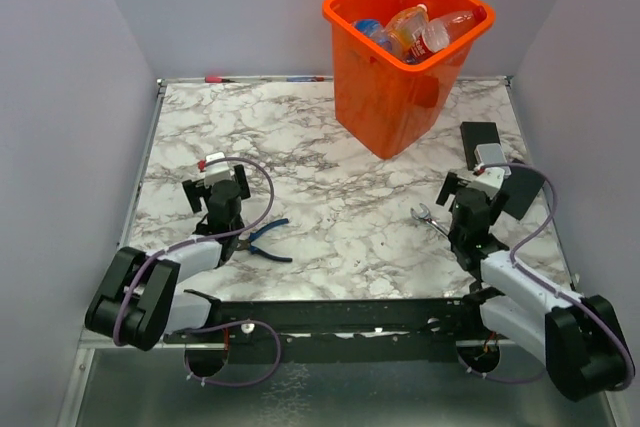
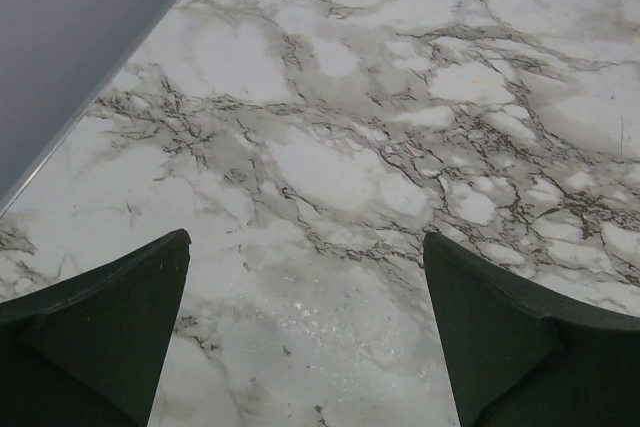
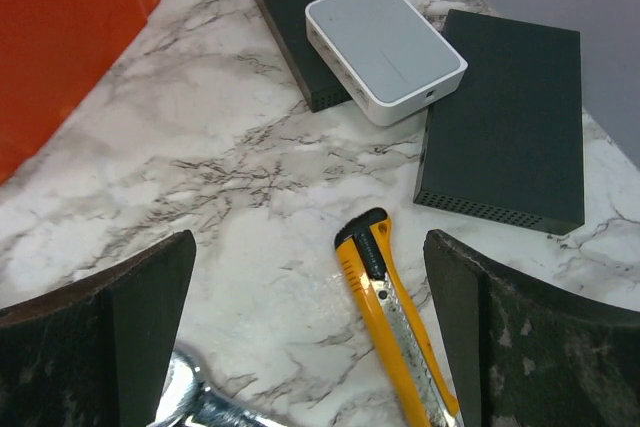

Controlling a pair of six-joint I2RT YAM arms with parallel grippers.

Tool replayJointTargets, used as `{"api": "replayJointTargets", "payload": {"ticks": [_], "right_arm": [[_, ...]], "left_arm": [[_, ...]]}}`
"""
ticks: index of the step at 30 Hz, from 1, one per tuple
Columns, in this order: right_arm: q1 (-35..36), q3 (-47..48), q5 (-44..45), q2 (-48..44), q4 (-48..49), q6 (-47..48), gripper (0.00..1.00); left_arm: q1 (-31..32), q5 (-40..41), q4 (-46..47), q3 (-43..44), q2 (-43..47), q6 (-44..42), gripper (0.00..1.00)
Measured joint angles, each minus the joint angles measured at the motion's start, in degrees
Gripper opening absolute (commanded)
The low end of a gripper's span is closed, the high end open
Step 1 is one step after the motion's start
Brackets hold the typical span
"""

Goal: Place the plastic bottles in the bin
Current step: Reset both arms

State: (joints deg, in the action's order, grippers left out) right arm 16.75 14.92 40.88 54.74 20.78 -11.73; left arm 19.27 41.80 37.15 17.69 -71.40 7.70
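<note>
The orange bin [image 1: 392,107] stands at the back of the marble table, right of centre, with several plastic bottles [image 1: 428,35] piled inside, reaching its rim. A corner of the bin [image 3: 60,37] shows at the top left of the right wrist view. No bottle lies on the table in any view. My left gripper [image 1: 216,187] is open and empty, low over bare marble at the left; its fingers [image 2: 110,327] frame only tabletop. My right gripper [image 1: 470,199] is open and empty at the right, above a yellow utility knife [image 3: 395,317].
Blue-handled pliers [image 1: 266,240] lie by the left arm. A steel wrench [image 1: 428,217] lies left of the right gripper, its end in the right wrist view [image 3: 195,402]. Two black boxes [image 3: 505,117] and a white box [image 3: 385,47] sit beyond the knife. Grey walls enclose the table.
</note>
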Motion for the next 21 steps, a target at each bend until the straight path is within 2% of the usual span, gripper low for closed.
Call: {"api": "replayJointTargets", "payload": {"ticks": [4, 9, 15, 21], "right_arm": [[-3.06, -3.17, -3.87, 8.85, 14.58, 4.79, 1.0], [-7.08, -4.02, -6.93, 16.39, 27.98, 5.51, 1.0], [-10.38, -3.19, -10.78, 23.1, 37.46, 6.56, 1.0], [-11.56, -2.45, -15.5, 30.03, 44.46, 8.74, 1.0]], "left_arm": [[-2.84, -6.75, 9.6, -2.05, -6.34, -2.93, 0.99], [-4.94, -14.21, 19.61, -2.12, -14.27, -8.66, 0.99], [-8.74, -18.73, 30.62, -2.38, -21.27, -9.88, 0.99], [-10.93, -20.94, 33.68, -2.43, -23.28, -8.92, 0.99]]}}
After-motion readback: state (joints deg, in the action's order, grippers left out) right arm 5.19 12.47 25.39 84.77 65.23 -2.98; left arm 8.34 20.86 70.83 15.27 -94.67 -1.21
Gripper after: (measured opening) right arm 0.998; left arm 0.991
